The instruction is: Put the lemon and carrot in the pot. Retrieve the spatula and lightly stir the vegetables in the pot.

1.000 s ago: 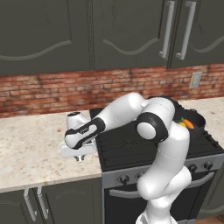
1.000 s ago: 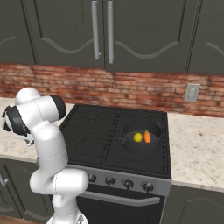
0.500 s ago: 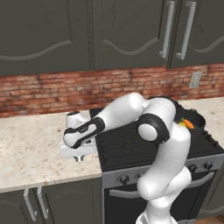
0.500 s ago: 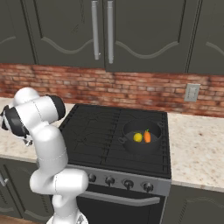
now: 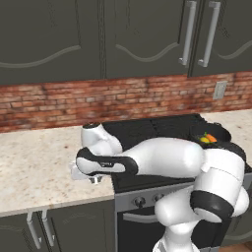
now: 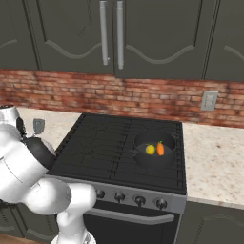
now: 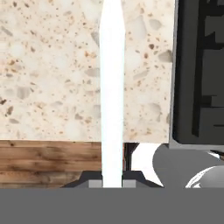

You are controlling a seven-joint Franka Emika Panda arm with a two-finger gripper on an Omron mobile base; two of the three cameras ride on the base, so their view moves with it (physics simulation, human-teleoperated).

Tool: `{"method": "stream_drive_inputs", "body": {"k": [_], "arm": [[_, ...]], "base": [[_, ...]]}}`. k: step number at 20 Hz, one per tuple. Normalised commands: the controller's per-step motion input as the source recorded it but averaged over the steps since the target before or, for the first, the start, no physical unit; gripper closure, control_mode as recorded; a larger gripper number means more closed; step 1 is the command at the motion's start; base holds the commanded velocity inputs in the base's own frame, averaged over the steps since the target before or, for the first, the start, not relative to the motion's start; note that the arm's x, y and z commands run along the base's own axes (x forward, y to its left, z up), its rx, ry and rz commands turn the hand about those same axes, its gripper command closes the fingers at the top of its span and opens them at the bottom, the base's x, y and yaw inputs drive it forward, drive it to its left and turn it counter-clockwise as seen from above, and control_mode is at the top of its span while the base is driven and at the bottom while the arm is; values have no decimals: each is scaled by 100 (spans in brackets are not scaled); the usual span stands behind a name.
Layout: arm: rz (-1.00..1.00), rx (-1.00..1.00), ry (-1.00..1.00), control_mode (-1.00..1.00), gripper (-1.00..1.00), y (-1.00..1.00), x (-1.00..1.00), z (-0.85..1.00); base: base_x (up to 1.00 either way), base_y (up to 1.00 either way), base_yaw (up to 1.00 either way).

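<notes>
My gripper point(image 7: 112, 183) is shut on the thin white handle of the spatula point(image 7: 112, 87), which runs straight up the hand view over the speckled counter. From the left base, the gripper point(image 5: 92, 178) hangs low over the counter, just left of the stove. The spatula's grey head point(image 6: 39, 126) shows beside my arm in the right base view. On the stove's right side stands the black pot point(image 6: 143, 141), and the yellow lemon point(image 6: 150, 149) and orange carrot point(image 6: 160, 148) lie side by side inside it. Both also peek out behind my arm, lemon point(image 5: 204, 140) and carrot point(image 5: 210, 137).
The black stovetop point(image 6: 100, 143) lies right of my hand, its edge point(image 7: 175, 87) close to the handle. Speckled counter point(image 5: 34, 157) stretches left and also right of the stove point(image 6: 214, 162). A brick wall point(image 5: 123, 98) and dark cabinets point(image 5: 123, 39) rise behind.
</notes>
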Motion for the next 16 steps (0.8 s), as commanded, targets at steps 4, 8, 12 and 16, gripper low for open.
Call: {"method": "stream_drive_inputs", "body": {"k": [4, 8, 12, 16], "arm": [[8, 0, -13, -100, 100, -71, -99, 100], [9, -3, -1, -100, 100, -75, -44, 100], [4, -1, 6, -100, 100, -86, 0, 85], [2, -2, 10, -100, 100, -91, 0, 79]], "base": [[0, 0, 0], [0, 0, 0], [0, 0, 0], [0, 0, 0]]}}
